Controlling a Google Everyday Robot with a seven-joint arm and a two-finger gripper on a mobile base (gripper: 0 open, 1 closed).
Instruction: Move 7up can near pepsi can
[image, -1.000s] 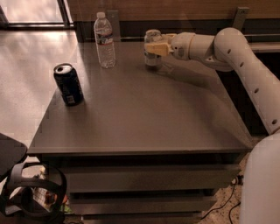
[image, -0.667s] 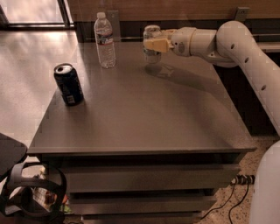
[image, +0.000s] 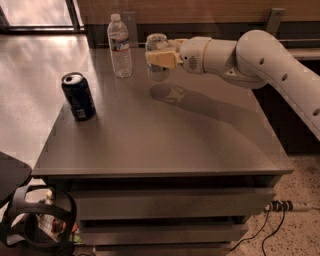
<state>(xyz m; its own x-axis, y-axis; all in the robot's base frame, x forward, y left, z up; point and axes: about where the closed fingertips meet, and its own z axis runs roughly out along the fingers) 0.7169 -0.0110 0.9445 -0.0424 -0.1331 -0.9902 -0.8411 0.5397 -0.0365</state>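
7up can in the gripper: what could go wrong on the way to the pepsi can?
1. The water bottle stands just left of the gripper, which holds the 7up can; a straight leftward sweep could knock it over.
2. The pepsi can stands near the left edge of the table; overshooting could push it off.

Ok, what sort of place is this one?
Likely an office or lab corner: grey table with drawers, polished floor, power strip. The hand holds the 7up can above the table's far side.
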